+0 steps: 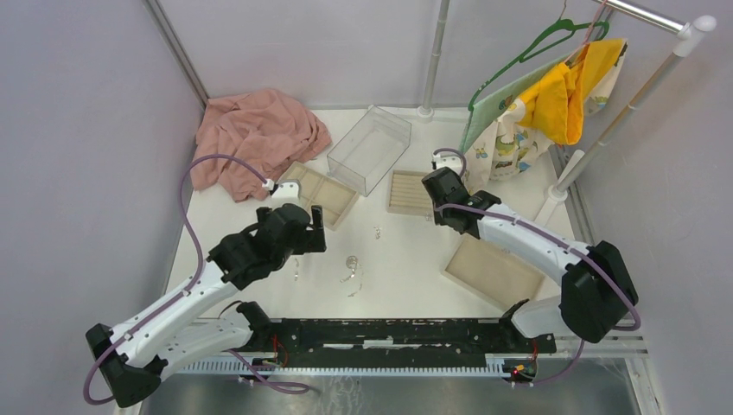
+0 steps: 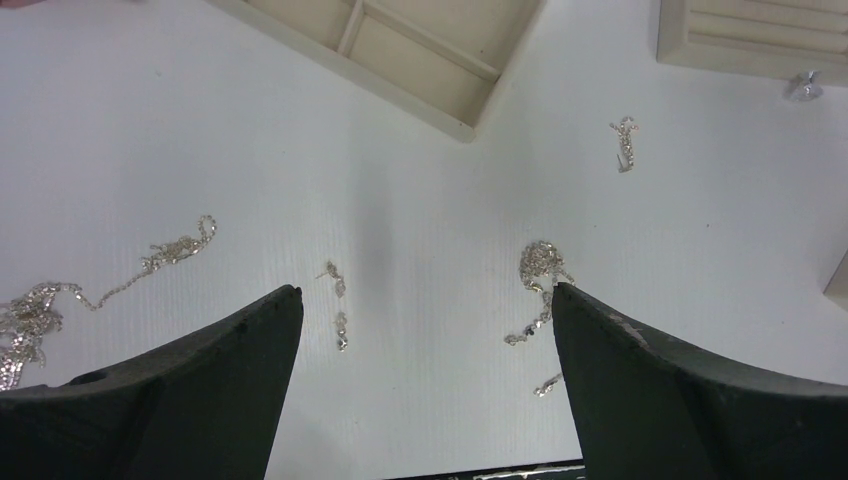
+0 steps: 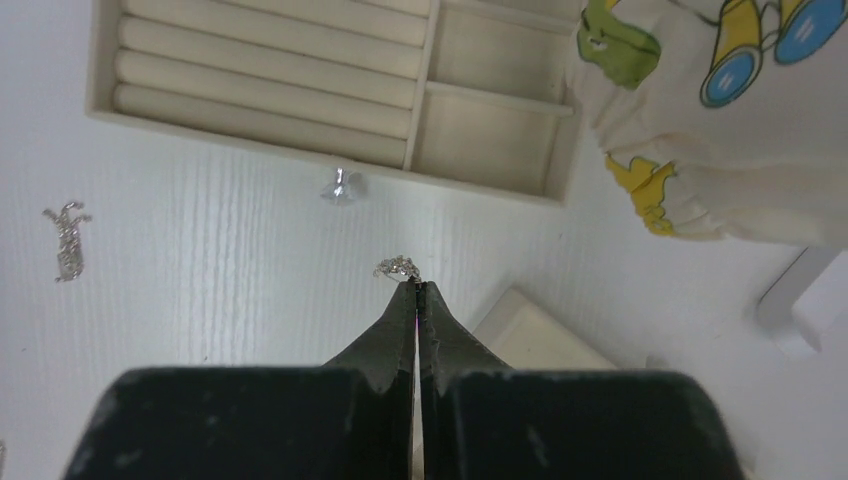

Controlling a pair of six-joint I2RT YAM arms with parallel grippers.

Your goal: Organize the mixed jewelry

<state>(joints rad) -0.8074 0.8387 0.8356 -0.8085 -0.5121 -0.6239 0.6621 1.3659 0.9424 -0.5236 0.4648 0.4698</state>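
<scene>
The mixed jewelry lies scattered on the white table: a chain clump, a small piece and bits by the left gripper. In the left wrist view I see a chain clump, two earring bits and a long chain. My left gripper is open and empty above them; it also shows in the top view. My right gripper is shut on a tiny silver piece at its tips, near the ring tray.
A beige compartment tray, the ring tray and a flat beige tray lie on the table. A clear plastic box and pink cloth sit at the back. A printed garment hangs from a rack at the right.
</scene>
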